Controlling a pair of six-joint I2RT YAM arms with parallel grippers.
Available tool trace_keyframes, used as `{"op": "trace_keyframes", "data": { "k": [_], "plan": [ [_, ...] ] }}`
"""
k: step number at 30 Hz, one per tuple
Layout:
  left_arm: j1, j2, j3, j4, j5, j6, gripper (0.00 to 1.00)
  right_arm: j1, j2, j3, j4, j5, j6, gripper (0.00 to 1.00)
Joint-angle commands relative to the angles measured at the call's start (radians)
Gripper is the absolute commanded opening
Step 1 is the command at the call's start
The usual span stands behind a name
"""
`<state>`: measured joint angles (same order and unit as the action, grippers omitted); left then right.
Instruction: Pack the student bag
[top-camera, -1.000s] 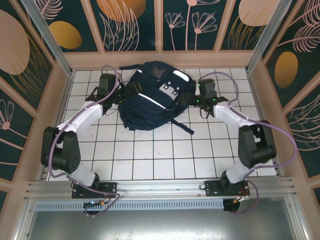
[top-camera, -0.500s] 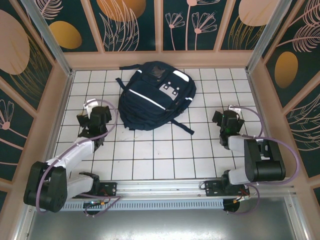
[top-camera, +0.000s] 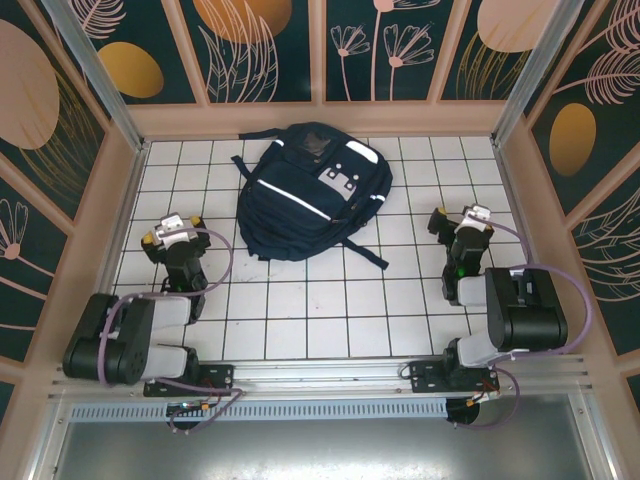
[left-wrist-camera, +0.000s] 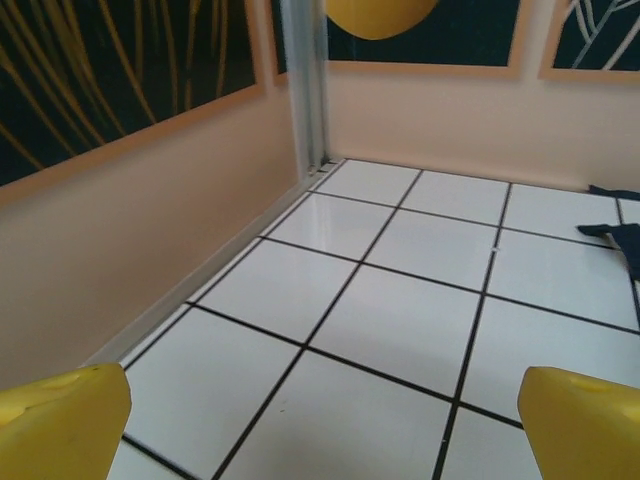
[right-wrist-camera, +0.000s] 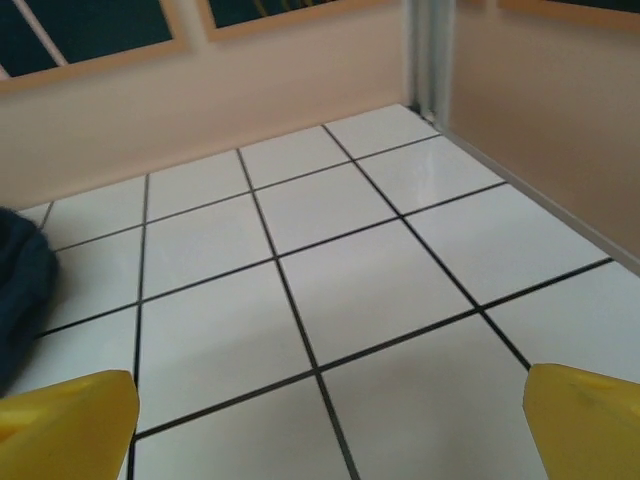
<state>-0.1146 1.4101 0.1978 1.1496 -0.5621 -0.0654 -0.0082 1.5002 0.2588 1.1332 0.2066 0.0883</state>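
The student bag (top-camera: 310, 190), navy blue with white stripes and a grey-white patch, lies flat on the white tiled table at the back centre, zipped shut as far as I can tell. My left gripper (top-camera: 170, 233) hovers open to the bag's left, well apart from it. My right gripper (top-camera: 462, 220) hovers open to its right, also apart. In the left wrist view the yellow fingertips (left-wrist-camera: 62, 424) frame bare tiles, with a bag strap (left-wrist-camera: 616, 234) at the right edge. The right wrist view has its yellow fingertips (right-wrist-camera: 66, 424) over bare tiles and the bag's edge (right-wrist-camera: 20, 285) at the left.
Peach side walls (top-camera: 110, 220) and a back wall (top-camera: 320, 118) enclose the table. A loose dark strap (top-camera: 365, 252) trails from the bag toward the front right. A metal rail (top-camera: 320, 375) runs along the near edge by the arm bases.
Both arms have drawn back from the bag's sides toward the near edge and folded up. Both grippers stayed open. The bag has not moved.
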Motion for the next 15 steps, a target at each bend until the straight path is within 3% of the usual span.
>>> {"op": "trace_keyframes", "data": {
  "k": [1,2,3,5,15],
  "plan": [
    [0.037,0.083,0.001,0.174,0.207,-0.017,0.99,-0.017,0.035,-0.065,0.199,-0.068,-0.024,0.99],
    [0.062,0.105,-0.007,0.207,0.250,-0.029,0.99,-0.015,0.030,-0.048,0.137,-0.058,-0.020,0.99],
    [0.073,0.123,-0.018,0.254,0.280,-0.031,0.99,-0.003,0.043,-0.058,0.189,-0.036,-0.034,0.99],
    [0.076,0.104,-0.011,0.208,0.337,-0.007,0.99,-0.002,0.038,-0.055,0.170,-0.033,-0.030,0.99],
    [0.075,0.110,0.024,0.150,0.335,-0.006,0.99,0.000,0.036,-0.049,0.154,-0.031,-0.030,0.99]
  ]
}}
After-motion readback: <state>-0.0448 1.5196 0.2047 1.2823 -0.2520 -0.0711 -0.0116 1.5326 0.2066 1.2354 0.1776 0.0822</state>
